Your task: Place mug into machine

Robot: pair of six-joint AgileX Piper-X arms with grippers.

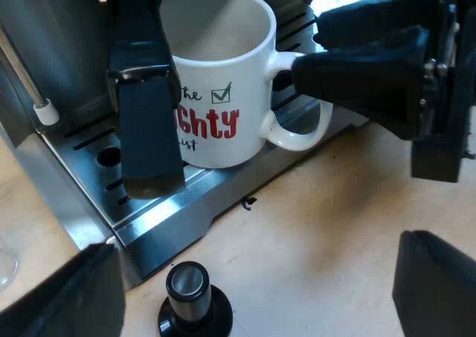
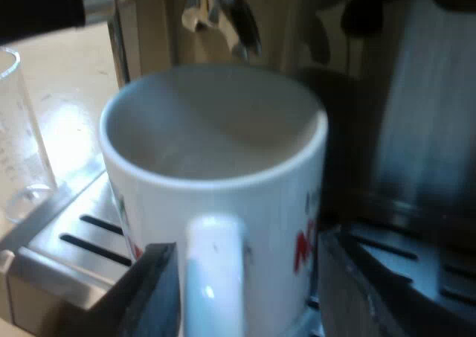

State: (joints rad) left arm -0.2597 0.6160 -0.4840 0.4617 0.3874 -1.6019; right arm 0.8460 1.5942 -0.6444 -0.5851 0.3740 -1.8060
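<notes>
The mug (image 1: 223, 129) sat upright on the espresso machine's drip tray (image 1: 171, 210), but short of the spouts (image 2: 223, 17), so I'd say it still had to go further in. Its handle (image 2: 212, 270) stuck straight out at the right gripper (image 2: 245, 251), whose fingers were apart and straddling it. The left gripper (image 1: 256, 277) hung spread wide over the tamper (image 1: 190, 300), farther off.
</notes>
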